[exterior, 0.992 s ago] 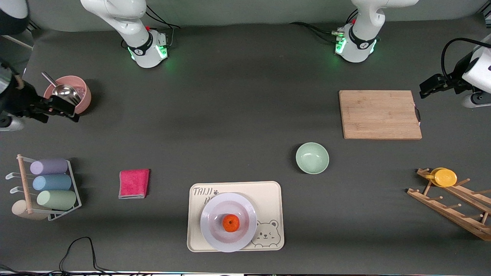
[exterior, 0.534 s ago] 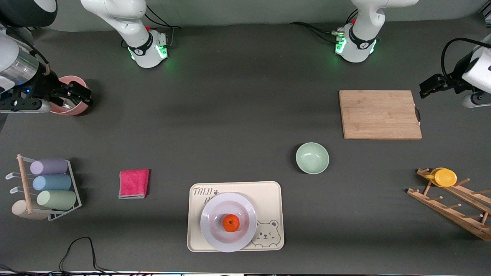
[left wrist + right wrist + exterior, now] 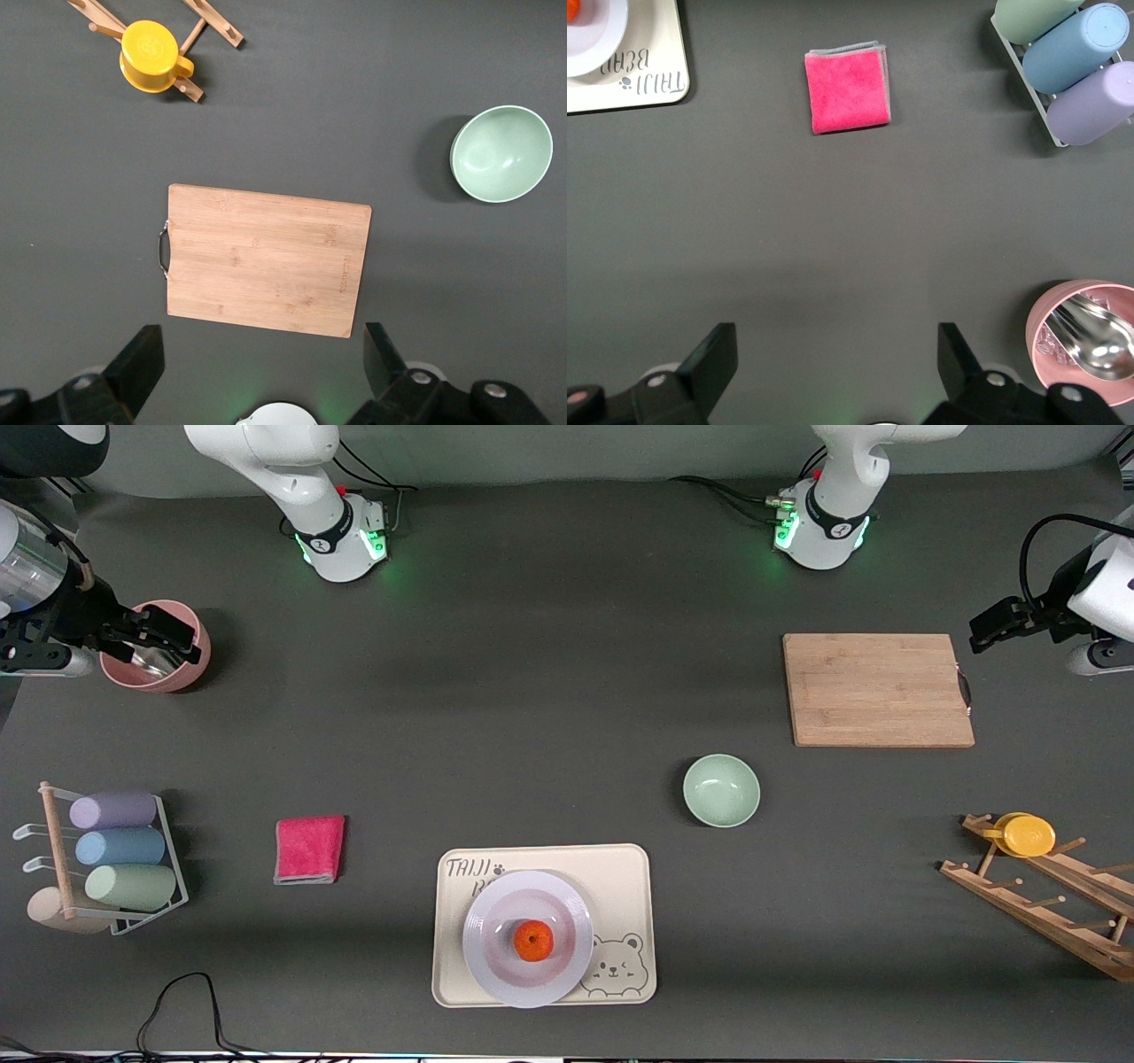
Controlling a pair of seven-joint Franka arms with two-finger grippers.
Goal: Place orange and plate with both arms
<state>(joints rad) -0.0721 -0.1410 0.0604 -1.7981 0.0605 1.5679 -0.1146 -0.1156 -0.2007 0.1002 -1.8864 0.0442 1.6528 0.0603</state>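
The orange (image 3: 533, 941) sits in the middle of the pale lavender plate (image 3: 496, 965). The plate rests on the cream bear tray (image 3: 629, 886) near the front camera. A sliver of the orange (image 3: 571, 9) and the plate (image 3: 602, 35) shows in the right wrist view. My right gripper (image 3: 159, 631) is open and empty, up over the pink bowl (image 3: 182, 673) at the right arm's end. Its fingers (image 3: 713, 359) stand wide apart. My left gripper (image 3: 997, 624) is open and empty, up by the wooden board (image 3: 877, 689) at the left arm's end. Its fingers (image 3: 142, 359) stand wide apart.
A mint-green bowl (image 3: 721, 790) lies between the board and the tray. A pink cloth (image 3: 309, 849) lies beside the tray. A rack of pastel cups (image 3: 111, 849) stands at the right arm's end. A wooden rack with a yellow cup (image 3: 1028, 836) stands at the left arm's end.
My right gripper has sunk a little and swung from beside the pink bowl to over it, then eased back toward the table's end. The left arm, orange and plate have not moved.
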